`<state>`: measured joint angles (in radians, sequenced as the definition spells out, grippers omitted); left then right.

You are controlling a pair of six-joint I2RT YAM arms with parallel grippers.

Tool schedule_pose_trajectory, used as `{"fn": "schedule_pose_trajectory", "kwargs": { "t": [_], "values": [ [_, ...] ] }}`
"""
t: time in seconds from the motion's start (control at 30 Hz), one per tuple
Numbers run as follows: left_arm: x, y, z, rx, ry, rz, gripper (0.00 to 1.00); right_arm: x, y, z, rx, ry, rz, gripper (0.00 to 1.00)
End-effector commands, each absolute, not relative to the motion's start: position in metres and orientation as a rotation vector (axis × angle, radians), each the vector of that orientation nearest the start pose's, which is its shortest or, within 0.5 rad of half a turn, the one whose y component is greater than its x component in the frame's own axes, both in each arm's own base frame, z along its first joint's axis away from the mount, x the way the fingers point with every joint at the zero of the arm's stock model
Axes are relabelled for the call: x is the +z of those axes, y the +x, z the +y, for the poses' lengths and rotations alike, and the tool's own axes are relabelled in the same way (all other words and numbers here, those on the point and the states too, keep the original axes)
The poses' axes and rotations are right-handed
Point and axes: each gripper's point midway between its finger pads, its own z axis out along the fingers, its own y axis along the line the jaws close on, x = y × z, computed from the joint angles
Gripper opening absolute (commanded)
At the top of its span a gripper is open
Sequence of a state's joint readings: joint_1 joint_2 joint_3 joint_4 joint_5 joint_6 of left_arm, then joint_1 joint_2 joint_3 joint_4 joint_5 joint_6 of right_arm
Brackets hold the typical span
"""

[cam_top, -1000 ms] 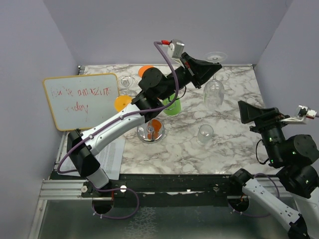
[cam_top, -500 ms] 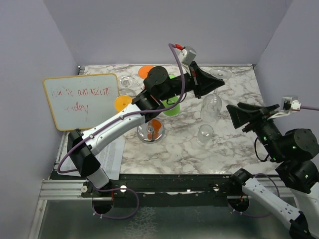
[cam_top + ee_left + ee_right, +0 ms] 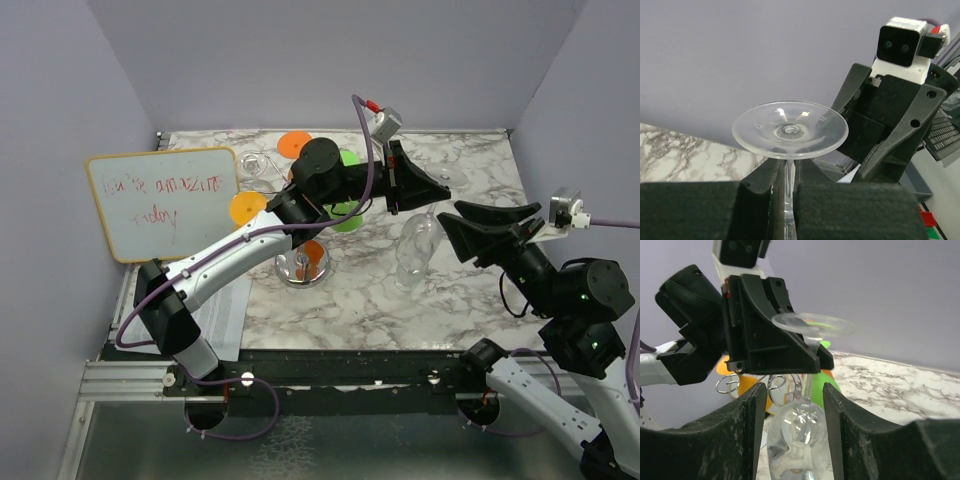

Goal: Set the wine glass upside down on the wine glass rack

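Glass (image 3: 417, 250): inverted, foot up, bowl down, held clear of the table (image 3: 470, 165). Sits at 3 o'clock from the rack (image 3: 303, 265), well apart from it.

Left gripper (image 3: 786, 186): closed on the stem just under the foot. Foot disc (image 3: 790, 130) sits above the finger tops in the left wrist view. Arm reaches in from 9 o'clock, passing over the rack.

Right gripper (image 3: 794, 390): jaws apart, still short of the glass, approaching from 3 o'clock. Bowl hangs beyond the fingertips (image 3: 730, 440). Gap visible on the left finger's side; no contact on the other side either. No grip from this side.

Rack: upright on its round mirrored base, toward the front middle of the table. Chrome loops (image 3: 775, 382) show past the bowl at 9 o'clock in the right wrist view.

Room and edges:
- Green cup (image 3: 345, 215) at 1 o'clock from the rack, near it, partly under the left arm.
- Whiteboard (image 3: 165, 200) at 10 o'clock from the rack, at the left table edge.
- Bare marble from 5 to 7 o'clock of the glass, out to the near edge, except for a small clear glass standing there.
- Right table edge at 3 o'clock, behind the right gripper.
- Walls close off left, back and right.
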<state>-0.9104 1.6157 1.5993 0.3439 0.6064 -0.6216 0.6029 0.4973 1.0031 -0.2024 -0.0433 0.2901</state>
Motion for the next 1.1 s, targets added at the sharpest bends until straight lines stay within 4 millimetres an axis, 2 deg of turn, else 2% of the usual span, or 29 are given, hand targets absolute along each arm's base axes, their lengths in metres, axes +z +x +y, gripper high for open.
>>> {"fn": "schedule_pose_trajectory", "kwargs": {
  "t": [0.0,0.13,0.2,0.33,0.5,0.6,0.77,0.83,0.97,1.07],
  "values": [
    [0.485,0.177,-0.44,-1.707,0.841,1.196,0.0,0.458,0.166,0.156,0.856,-0.312,1.216,0.51],
    [0.488,0.173,-0.436,-1.707,0.852,1.173,0.0,0.456,0.17,0.165,0.883,-0.328,1.227,0.39],
    [0.491,0.171,-0.434,-1.703,0.857,1.158,0.0,0.454,0.171,0.17,0.9,-0.339,1.237,0.37],
    [0.494,0.169,-0.431,-1.699,0.861,1.14,0.0,0.445,0.176,0.172,0.906,-0.317,1.268,0.39],
    [0.497,0.169,-0.428,-1.69,0.851,1.125,0.0,0.436,0.177,0.167,0.908,-0.271,1.282,0.51],
    [0.5,0.166,-0.426,-1.699,0.851,1.116,0.0,0.431,0.178,0.166,0.906,-0.26,1.304,0.51],
    [0.502,0.158,-0.423,-1.73,0.864,1.106,0.0,0.419,0.183,0.171,0.922,-0.244,1.361,0.41],
    [0.502,0.157,-0.42,-1.729,0.861,1.104,0.0,0.416,0.184,0.171,0.929,-0.236,1.361,0.42],
    [0.502,0.156,-0.417,-1.725,0.853,1.097,0.0,0.416,0.181,0.169,0.941,-0.224,1.347,0.5],
    [0.504,0.152,-0.416,-1.739,0.863,1.09,0.0,0.416,0.181,0.17,0.944,-0.224,1.347,0.48]
  ]
}}
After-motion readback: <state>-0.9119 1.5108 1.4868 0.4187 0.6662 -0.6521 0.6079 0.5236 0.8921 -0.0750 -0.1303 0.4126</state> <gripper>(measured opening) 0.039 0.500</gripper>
